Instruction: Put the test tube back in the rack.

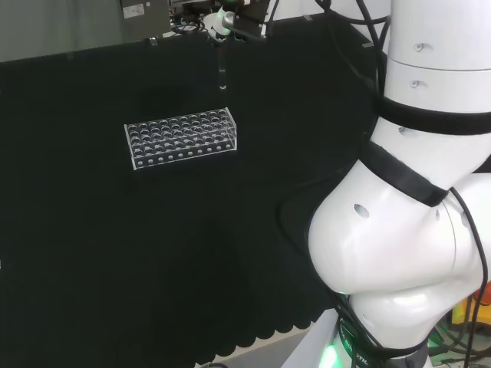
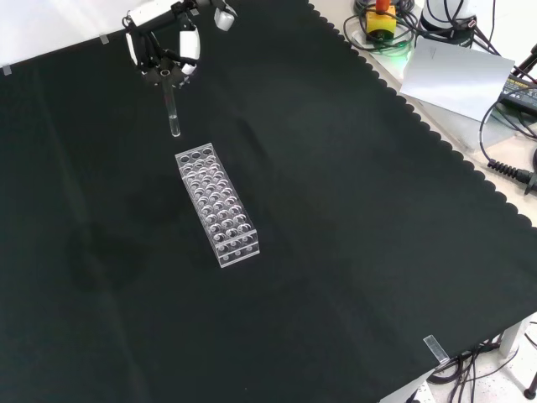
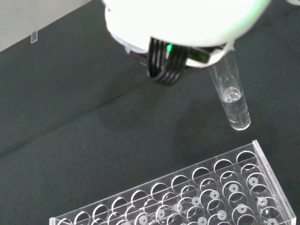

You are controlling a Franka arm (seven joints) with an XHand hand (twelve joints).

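Observation:
A clear test tube [image 2: 172,112] hangs upright from the hand [image 2: 164,46], whose fingers are curled round its top. It holds a little clear liquid near its rounded bottom [image 3: 233,102]. The clear plastic rack [image 2: 216,204] with several rows of round holes lies on the black cloth. In the front view the tube's tip hangs just above and beyond the rack's far end. In the head view the hand [image 1: 221,21] and the tube [image 1: 222,73] are behind the rack [image 1: 182,138], near its right end. In the wrist view the tube floats beside a corner of the rack [image 3: 187,197], and the hand [image 3: 187,23] is a white blur.
The arm's white links [image 1: 414,199] stand at the right of the head view. Past the cloth's scalloped edge in the front view lie a sheet of paper [image 2: 457,77], cables [image 2: 503,159] and a yellow and red button box [image 2: 382,21]. A tape strip [image 2: 436,348] sits near the cloth's front corner.

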